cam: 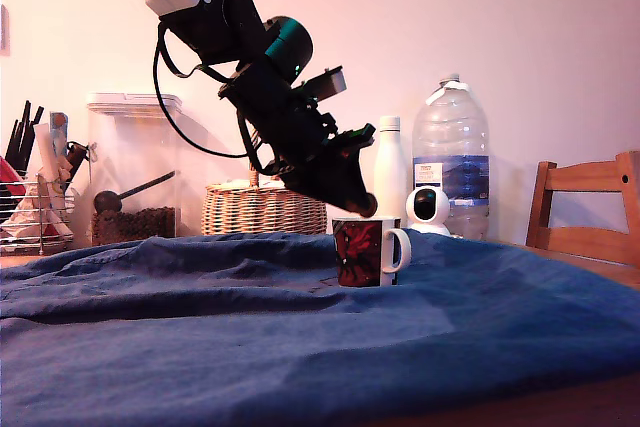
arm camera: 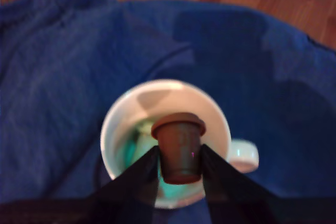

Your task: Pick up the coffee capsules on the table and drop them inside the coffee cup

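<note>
- Exterior view: the mug stands on the blue cloth that covers the table, its white handle turned toward the exterior view's right.
- The black gripper hangs tilted just above the mug's rim, with the arm slanting up and away toward the exterior view's left.
- Behind the mug stand a white bottle, a small white camera and a large water bottle; a wicker basket sits further to the exterior view's left of the mug.
- Wrist view: the gripper has its two dark fingers closed narrowly on the brown capsule, one on each side of its body.
- The capsule sits directly over the mug's open mouth, rim end pointing away from the fingers.
- A pale shape lies inside the mug; I cannot tell what it is.
</note>
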`<move>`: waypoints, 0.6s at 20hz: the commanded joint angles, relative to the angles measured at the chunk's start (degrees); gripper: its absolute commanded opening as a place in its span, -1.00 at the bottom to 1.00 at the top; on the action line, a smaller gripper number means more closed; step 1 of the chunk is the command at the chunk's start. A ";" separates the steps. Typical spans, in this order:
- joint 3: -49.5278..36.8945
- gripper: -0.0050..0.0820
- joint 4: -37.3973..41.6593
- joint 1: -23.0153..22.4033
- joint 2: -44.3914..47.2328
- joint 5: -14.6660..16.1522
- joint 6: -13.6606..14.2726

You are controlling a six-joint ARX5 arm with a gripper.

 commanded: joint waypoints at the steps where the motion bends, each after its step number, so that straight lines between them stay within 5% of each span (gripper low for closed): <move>1: 0.20 -0.38 0.07 0.17 1.14 0.11 -0.20; 7: 0.20 -0.32 0.15 0.17 1.14 0.04 -0.20; 12: 0.20 0.40 0.57 0.17 1.14 -0.42 -0.20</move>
